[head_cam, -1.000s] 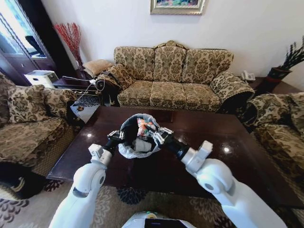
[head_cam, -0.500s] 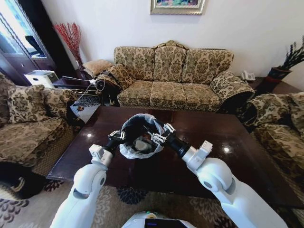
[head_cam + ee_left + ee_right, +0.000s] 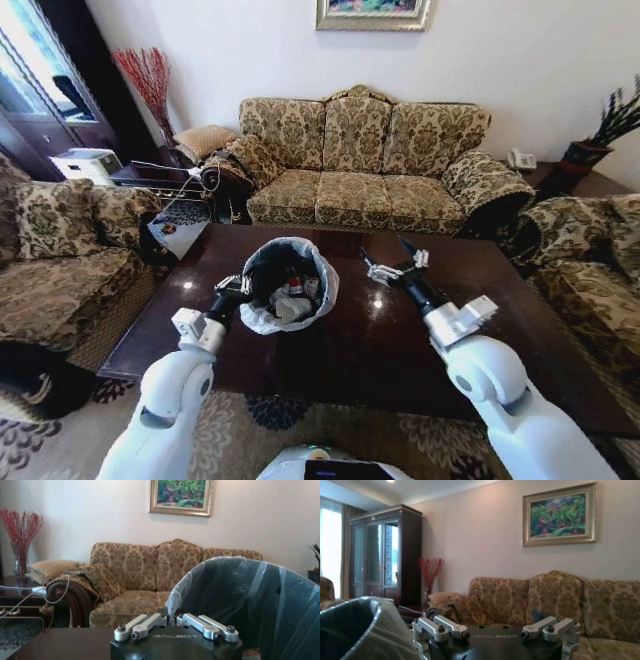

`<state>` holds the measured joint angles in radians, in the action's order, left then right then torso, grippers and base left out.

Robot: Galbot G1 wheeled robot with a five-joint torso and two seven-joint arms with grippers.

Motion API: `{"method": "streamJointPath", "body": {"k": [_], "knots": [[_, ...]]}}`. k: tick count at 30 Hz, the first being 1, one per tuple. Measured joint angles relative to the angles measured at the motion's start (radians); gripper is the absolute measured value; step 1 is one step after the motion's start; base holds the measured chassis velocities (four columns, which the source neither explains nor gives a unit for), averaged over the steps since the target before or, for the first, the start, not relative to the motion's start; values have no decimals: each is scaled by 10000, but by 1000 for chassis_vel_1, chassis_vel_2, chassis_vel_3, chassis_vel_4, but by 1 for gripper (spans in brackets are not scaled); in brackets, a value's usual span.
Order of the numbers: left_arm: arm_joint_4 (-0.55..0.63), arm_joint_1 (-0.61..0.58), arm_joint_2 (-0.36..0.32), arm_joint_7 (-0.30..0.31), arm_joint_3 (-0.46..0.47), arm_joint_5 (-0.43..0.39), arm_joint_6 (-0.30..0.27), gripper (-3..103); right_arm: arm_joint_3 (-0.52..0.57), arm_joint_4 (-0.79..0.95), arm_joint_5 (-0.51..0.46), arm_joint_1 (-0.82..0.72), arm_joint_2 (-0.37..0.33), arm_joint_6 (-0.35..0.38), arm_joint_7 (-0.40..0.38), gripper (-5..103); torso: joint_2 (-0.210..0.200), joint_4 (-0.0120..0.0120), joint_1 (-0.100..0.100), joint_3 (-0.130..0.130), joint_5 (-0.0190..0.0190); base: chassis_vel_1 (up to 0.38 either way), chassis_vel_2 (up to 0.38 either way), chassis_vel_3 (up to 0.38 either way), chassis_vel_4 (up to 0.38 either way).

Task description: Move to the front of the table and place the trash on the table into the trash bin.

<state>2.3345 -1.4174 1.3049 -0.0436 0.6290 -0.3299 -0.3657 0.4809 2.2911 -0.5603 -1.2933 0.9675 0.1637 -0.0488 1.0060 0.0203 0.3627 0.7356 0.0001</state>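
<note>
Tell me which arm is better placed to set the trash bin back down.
Left, probably. The left gripper is at the rim of the trash bin, apparently shut on it, while the right gripper hangs open over the table, apart from the bin.

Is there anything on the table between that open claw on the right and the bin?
No. In the head view, only bare glossy table lies between the right end effector and the bin.
</note>
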Motion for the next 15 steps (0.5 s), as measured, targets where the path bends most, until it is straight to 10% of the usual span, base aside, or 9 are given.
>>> {"method": "streamJointPath", "body": {"k": [15], "knots": [[193,-151,77,11,147,-1,123,4,1865,-1791,-79,-533,128,-33,-315,100,0,1,-3,0,-5,182,-175,-180,183]]}}
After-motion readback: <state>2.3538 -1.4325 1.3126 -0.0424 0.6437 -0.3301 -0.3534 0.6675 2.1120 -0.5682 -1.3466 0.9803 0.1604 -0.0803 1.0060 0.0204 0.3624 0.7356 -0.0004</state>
